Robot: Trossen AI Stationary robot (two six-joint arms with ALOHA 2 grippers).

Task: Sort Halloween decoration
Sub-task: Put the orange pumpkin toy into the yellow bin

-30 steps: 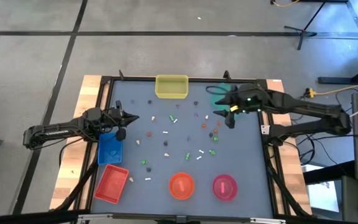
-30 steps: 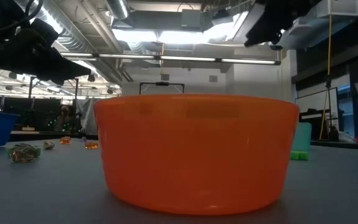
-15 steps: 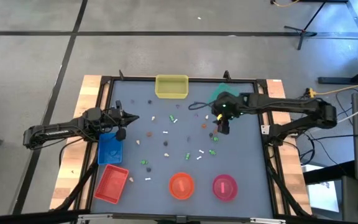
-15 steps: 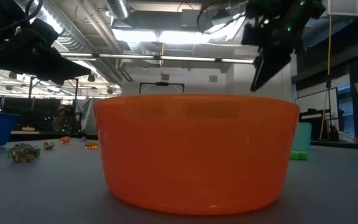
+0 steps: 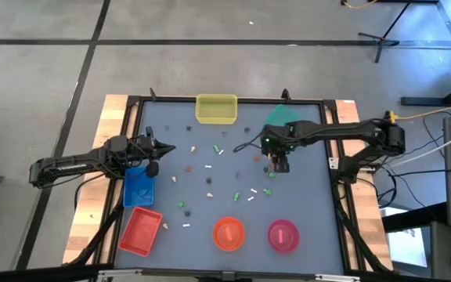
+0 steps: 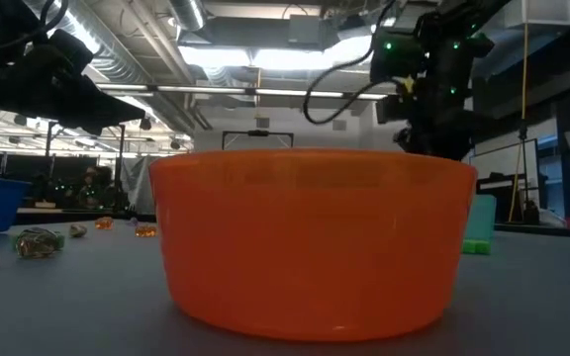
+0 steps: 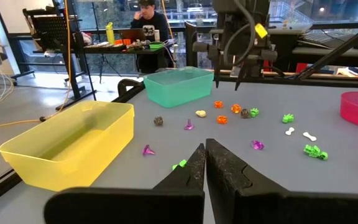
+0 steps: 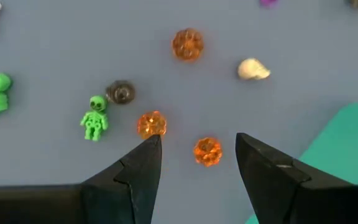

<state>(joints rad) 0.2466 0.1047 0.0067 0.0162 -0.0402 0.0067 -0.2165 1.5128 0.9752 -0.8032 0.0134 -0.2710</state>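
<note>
Tiny trinkets [image 5: 210, 176] in orange, white, green, purple and dark grey lie scattered on the grey table. My right gripper [image 5: 276, 162] [image 8: 197, 149] is open and points down over a cluster right of centre. An orange bead [image 8: 207, 151] lies between its fingertips, and a second orange bead [image 8: 151, 124] is at one fingertip. Whether a finger touches either, I cannot tell. A green skeleton [image 8: 94, 121], a dark grey piece [image 8: 120, 93] and a beige skull [image 8: 253, 69] lie close by. My left gripper [image 5: 161, 149] [image 7: 205, 155] is shut and waits above the table's left side.
A yellow tray [image 5: 216, 109] and a teal tray [image 5: 280, 116] stand at the far edge, the teal one close to my right gripper. A blue tray [image 5: 138, 186] and a red tray [image 5: 141, 229] are at the left. An orange bowl [image 5: 229, 233] and a pink bowl [image 5: 283, 235] stand at the near edge.
My right gripper has shifted only a little sideways and is still beside the teal tray. It has come down and tipped until its fingers point down over the orange beads.
</note>
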